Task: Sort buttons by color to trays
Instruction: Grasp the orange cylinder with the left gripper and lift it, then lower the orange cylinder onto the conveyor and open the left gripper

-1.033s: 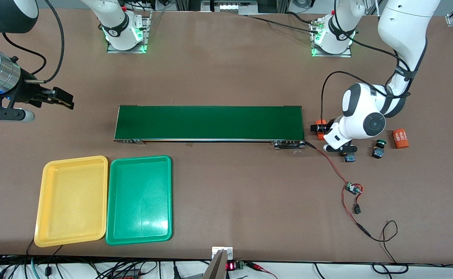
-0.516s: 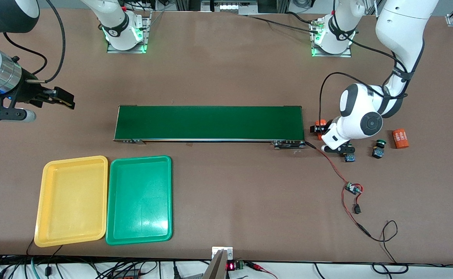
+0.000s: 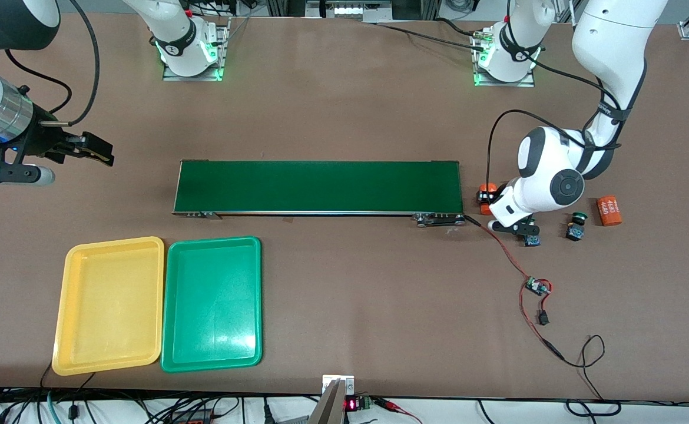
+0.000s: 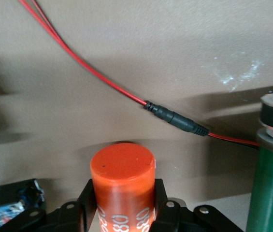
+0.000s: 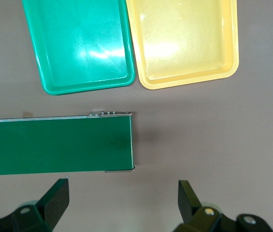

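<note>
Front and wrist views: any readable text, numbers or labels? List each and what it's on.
"4680", printed twice in white: on the loose orange cylinder lying on the table at the left arm's end.
"80", white, the rest cut off: on the orange cylinder between the left end effector fingers.
Red digits on the small display at the table edge nearest the camera: too small to read.

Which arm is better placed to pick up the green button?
Left. The left gripper is down on the table close to the green button, though it clasps an orange cylinder. The right gripper waits open over the table at the right arm's end.
</note>
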### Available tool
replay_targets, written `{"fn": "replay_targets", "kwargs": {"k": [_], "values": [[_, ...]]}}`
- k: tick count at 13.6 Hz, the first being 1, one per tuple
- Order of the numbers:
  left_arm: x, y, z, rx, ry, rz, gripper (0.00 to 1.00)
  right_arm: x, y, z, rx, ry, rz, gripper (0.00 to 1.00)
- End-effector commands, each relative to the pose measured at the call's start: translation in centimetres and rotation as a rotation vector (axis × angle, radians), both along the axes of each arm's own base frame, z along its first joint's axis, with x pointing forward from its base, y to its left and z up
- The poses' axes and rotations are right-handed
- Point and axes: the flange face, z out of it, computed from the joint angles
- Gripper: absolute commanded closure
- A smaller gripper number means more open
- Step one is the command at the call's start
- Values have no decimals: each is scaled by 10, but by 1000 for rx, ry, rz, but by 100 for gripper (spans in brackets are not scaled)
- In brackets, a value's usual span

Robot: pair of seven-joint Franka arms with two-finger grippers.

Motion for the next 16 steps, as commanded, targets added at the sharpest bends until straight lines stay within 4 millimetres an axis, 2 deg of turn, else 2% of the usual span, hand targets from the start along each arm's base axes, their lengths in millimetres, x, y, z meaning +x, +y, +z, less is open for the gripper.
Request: {"fn": "replay_targets", "kwargs": {"k": [1, 4, 6, 8, 10, 13, 15, 16], "values": [[7, 6, 53, -13, -79, -48, 97, -2, 3, 0, -11, -2, -1, 0], [-1, -10, 115, -11, -96, -101, 100, -2, 3, 0, -11, -2, -1, 0], [-17, -56, 140, -32, -102, -222, 100, -2, 3, 0, -11, -2, -1, 0], [-28, -91, 143, -9, -120, -402, 100, -2, 3, 0, -11, -2, -1, 0], [-37, -118, 140, -8, -133, -676, 100, -2, 2, 0, -11, -2, -2, 0], [-43, -148, 123, -33, -159, -1047, 100, -2, 2, 0, -11, 0, -2, 0], [-54, -191, 105, -15, -203, -1262, 100, -2, 1, 0, -11, 1, -2, 0], [-58, -201, 101, 7, -196, -1316, 100, -2, 1, 0, -11, 1, -1, 0]]}}
